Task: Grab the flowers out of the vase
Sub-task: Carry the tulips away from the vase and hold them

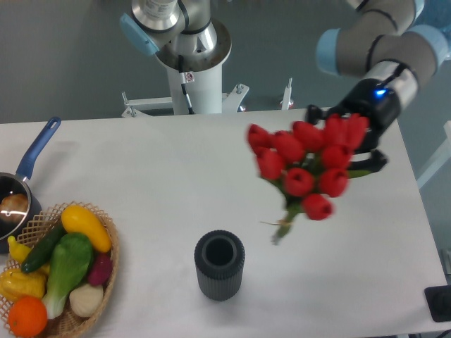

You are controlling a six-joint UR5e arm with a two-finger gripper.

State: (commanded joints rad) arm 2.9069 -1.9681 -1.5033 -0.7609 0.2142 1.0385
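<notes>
The flowers (304, 165), a bunch of red tulips with green stems, hang tilted in the air over the right part of the table, stems pointing down-left, clear of the vase. They look slightly blurred. My gripper (345, 137) is behind the blooms at the upper right and shut on the bunch; its fingertips are mostly hidden by the red heads. The vase (219, 265), dark, ribbed and cylindrical, stands upright near the table's front edge, below and left of the flowers. Its round mouth is empty.
A woven basket (106, 271) with toy vegetables and fruit sits at the front left. A blue-handled saucepan (21, 186) is behind it at the left edge. The robot's white base column (197, 77) stands at the back. A dark object (440, 303) lies at the right edge.
</notes>
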